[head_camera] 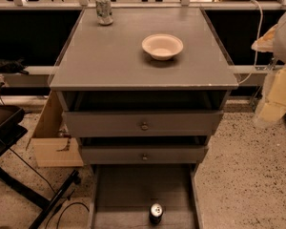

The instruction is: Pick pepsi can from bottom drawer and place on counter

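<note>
The pepsi can (156, 213) stands upright in the bottom drawer (114, 194), near its front edge and a little right of centre. The drawer is pulled out wide at the foot of the grey cabinet. The counter (109, 56) is the cabinet's flat grey top. My gripper (275, 97) shows as a pale shape at the right edge of the view. It is beside the counter's right side, far above and to the right of the can, and it holds nothing that I can see.
A pale bowl (162, 46) sits on the counter right of centre. A pale silver-green can (104, 9) stands at the counter's back left. Two knobbed drawers (144, 124) are slightly open above the bottom drawer. A cardboard box (52, 142) and a dark stand (9, 128) are on the left.
</note>
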`<state>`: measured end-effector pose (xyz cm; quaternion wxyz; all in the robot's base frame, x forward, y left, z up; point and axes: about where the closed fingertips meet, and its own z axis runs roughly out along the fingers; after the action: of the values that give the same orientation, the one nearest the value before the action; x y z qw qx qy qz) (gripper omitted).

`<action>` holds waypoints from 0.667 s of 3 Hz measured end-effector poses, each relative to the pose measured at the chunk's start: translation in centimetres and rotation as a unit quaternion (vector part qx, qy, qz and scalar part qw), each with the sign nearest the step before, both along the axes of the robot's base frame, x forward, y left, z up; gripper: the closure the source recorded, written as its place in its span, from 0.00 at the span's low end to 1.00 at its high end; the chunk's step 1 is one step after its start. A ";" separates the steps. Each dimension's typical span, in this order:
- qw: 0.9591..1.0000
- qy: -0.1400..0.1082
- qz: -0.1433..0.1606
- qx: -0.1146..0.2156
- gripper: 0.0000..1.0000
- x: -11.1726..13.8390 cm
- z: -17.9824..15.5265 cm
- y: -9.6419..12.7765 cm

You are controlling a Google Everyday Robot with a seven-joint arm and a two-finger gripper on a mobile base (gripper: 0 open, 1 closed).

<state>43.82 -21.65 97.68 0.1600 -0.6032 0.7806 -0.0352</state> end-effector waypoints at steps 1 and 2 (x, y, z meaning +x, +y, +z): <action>1.000 0.000 0.000 0.000 0.00 0.0 0.0 0.0; 1.000 -0.010 -0.003 0.015 0.00 0.3 0.5 0.1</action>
<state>44.13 -21.59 98.18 0.1768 -0.5979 0.7813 -0.0301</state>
